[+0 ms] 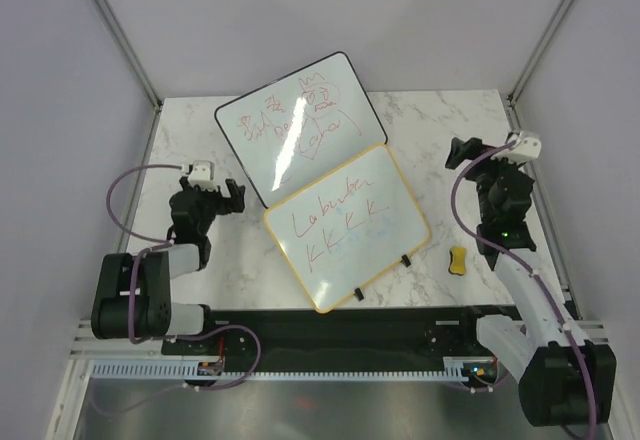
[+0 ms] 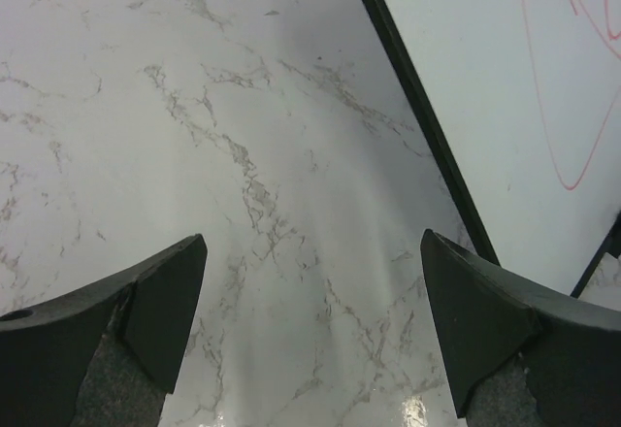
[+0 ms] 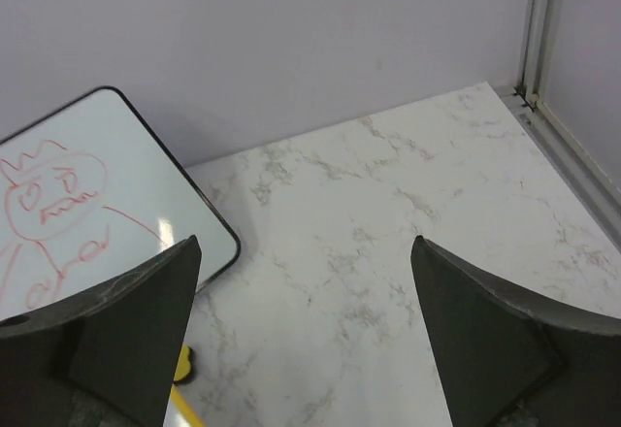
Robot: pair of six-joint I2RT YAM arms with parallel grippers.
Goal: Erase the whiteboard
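Whiteboard [image 1: 347, 228], yellow frame, is lying flat on the counter [image 1: 190, 130] between the two hands: right of the left hand, left of the right hand and nearer than it. Red writing is covering most of its face. Two black clips [image 1: 405, 260] are sitting on its near-right edge.

Yellow sponge [image 1: 458, 260] is lying on the counter on the near side of the right hand, just off the whiteboard's right corner and not touching it.

Left hand [image 1: 230, 196] is hovering over bare marble with its fingers spread wide, gripping nothing. In its wrist view, the black frame of the bigger board is running just past its right finger.

Right hand [image 1: 462, 150] is sitting raised above the counter, also spread wide and empty, and pointing toward the back wall [image 3: 291, 39]. Mostly marble is showing between its fingers.

Black-framed board [image 1: 300, 125] is lying beyond and to the right of the left hand, and to the far left of the right hand. It is carrying red scribbles and a doodled face. Its near edge is running right along the whiteboard's far edge; can't tell whether the two are overlapping or only touching.
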